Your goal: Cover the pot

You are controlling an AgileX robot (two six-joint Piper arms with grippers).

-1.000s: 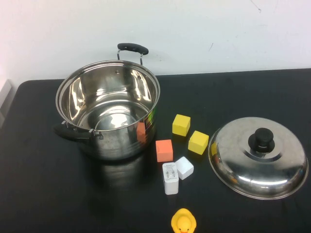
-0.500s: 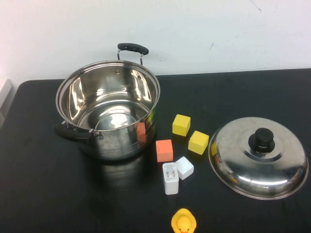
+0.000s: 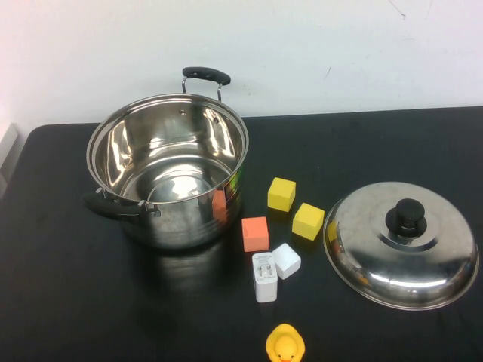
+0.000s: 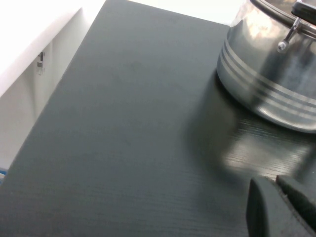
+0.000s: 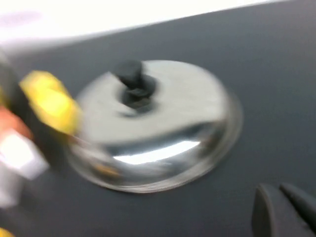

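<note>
The pot, a big shiny steel stockpot with two black side handles, stands open at the left of the black table. Its wall also shows in the left wrist view. The domed steel lid with a black knob lies on the table at the right. Neither gripper shows in the high view. My left gripper hovers low over the table beside the pot, fingers together and empty. My right gripper is near the lid, fingers together and empty.
Between pot and lid lie two yellow cubes, an orange cube, a white cube and a white charger. A yellow rubber duck sits at the front edge. A white wall stands behind the table.
</note>
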